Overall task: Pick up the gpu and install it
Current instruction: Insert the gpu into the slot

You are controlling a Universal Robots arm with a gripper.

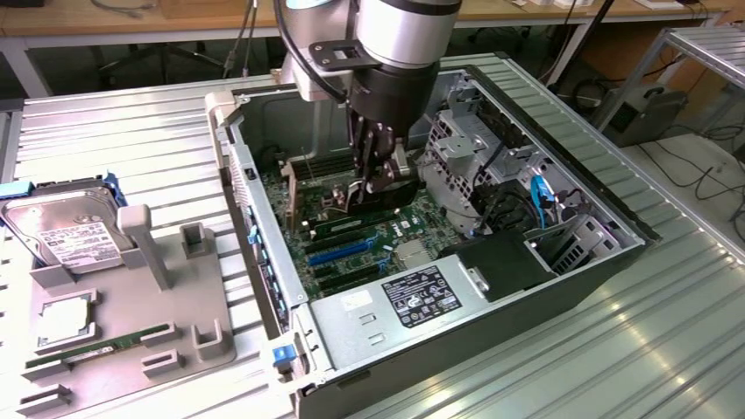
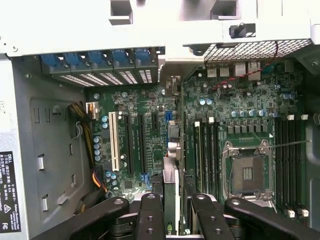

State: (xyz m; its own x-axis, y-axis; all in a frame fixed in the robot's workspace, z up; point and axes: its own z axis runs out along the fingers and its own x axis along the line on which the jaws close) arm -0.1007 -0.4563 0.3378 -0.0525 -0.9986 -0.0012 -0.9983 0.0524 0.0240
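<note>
While gripper (image 2: 174, 198) clamps gpu (image 2: 170, 176), wrist view shows slots (image 2: 131, 145); exterior, hard drive (image 1: 70, 231).

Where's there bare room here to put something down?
Bare table at the exterior view's right of the case, and beyond the tray. Crowded inside the case, where the gripper holds the gpu.
</note>
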